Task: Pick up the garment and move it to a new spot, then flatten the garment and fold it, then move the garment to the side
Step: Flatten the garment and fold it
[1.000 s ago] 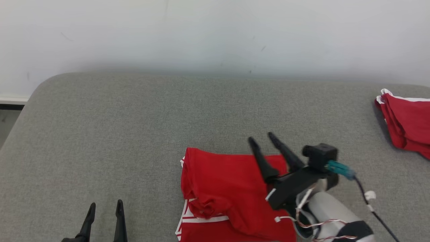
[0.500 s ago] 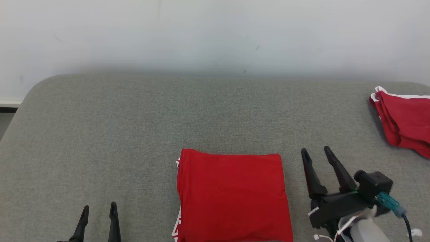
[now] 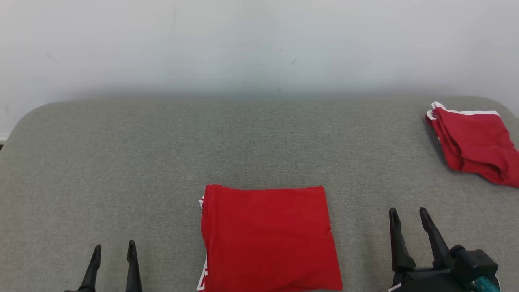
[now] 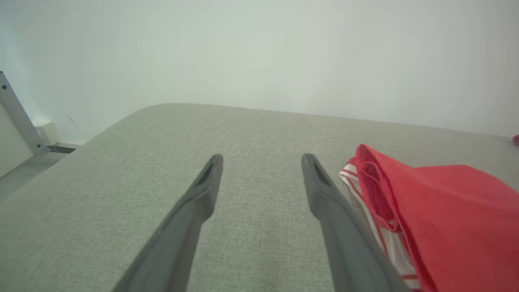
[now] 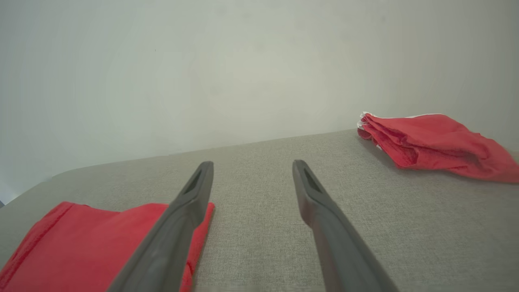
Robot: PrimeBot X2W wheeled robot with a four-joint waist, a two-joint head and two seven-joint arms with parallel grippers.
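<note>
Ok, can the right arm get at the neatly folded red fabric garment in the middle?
Probably yes: the right gripper, open and empty, sits just right of the folded red fabric garment on the grey padded surface, with nothing between them.

Matt red cloth garment (image 3: 267,237) on coarse-woven grey fabric surface (image 3: 162,162)
</note>
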